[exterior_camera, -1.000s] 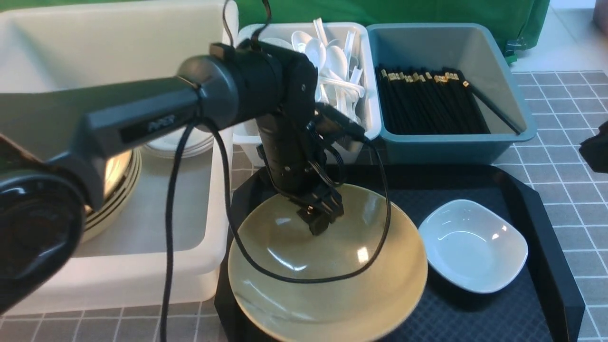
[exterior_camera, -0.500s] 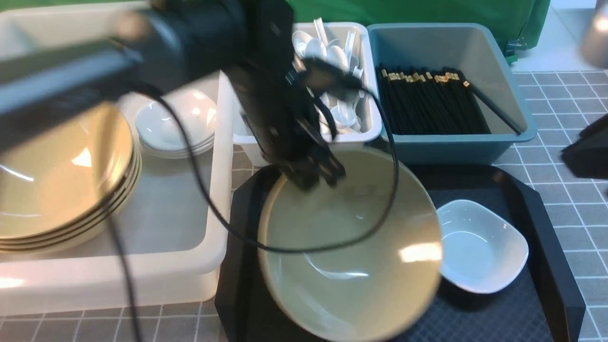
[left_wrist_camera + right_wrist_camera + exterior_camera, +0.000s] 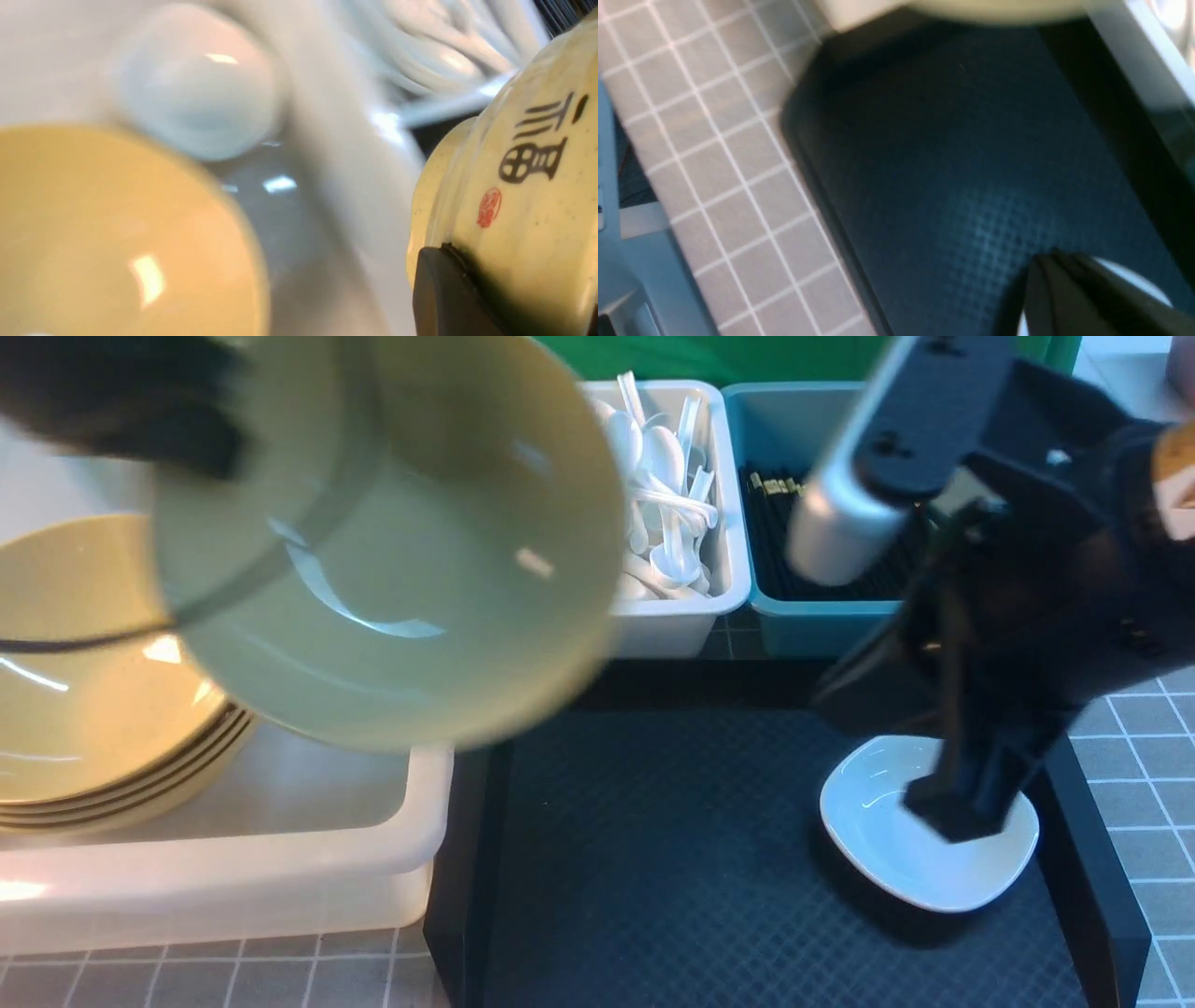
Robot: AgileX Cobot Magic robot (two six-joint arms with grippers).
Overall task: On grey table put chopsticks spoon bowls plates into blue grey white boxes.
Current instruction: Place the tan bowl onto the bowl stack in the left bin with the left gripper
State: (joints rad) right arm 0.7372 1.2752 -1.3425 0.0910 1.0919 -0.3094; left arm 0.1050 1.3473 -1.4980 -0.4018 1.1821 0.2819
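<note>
Left gripper point(image 3: 219, 453) carries a bowl toward the white tub

Pinched at the rim by the left gripper, one big yellowish bowl point(image 3: 448, 551) hangs in the air, tilted, its hollow facing the front camera. It overlaps the tub's inner edge in that view; it hangs well above the table.

The relation that counts is bowl to stack: the stacked bowls point(image 3: 84, 709) lie inside the large white tub point(image 3: 308, 868), farther to the robot's left than the held one. The left arm is the nearer to them, so the move likely calls for a further carry leftward, then leveling the bowl before lowering it. Set down askew, it could knock the stack.

On the other side, the right gripper point(image 3: 868, 756), closed, hovers by the white dish point(image 3: 924, 840) on the black tray point(image 3: 653, 896), apparently gripping nothing. That dish lies nearer the right arm and probably comes next.
</note>
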